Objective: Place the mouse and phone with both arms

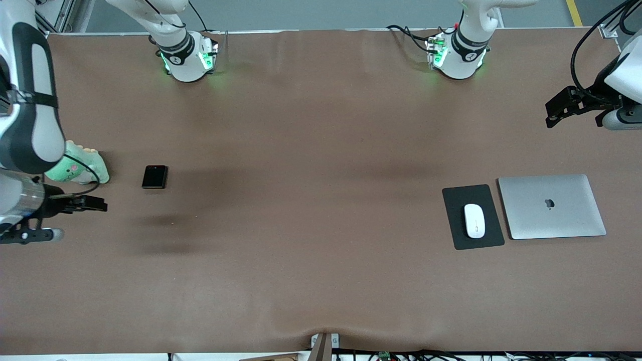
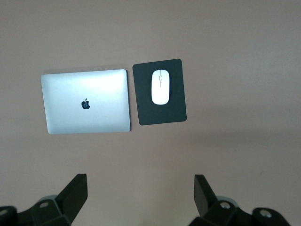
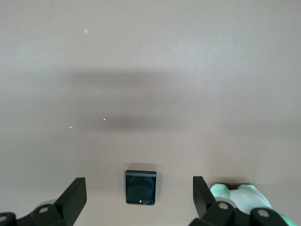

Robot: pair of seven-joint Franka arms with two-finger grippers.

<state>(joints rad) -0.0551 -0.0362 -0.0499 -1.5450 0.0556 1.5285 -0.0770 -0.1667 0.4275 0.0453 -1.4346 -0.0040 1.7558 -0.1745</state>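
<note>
The mouse and phone lie untouched; both grippers' jaws gape wide, empty.

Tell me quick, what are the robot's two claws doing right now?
Left gripper: open, holding nothing, up over the table's left-arm end.
Right gripper: open, holding nothing, up over the table's right-arm end near the phone.

The worktop is plain brown. The mouse is white with a thin grey line; its pad is black. The laptop is silver, the phone glossy black, the toy mint green.
</note>
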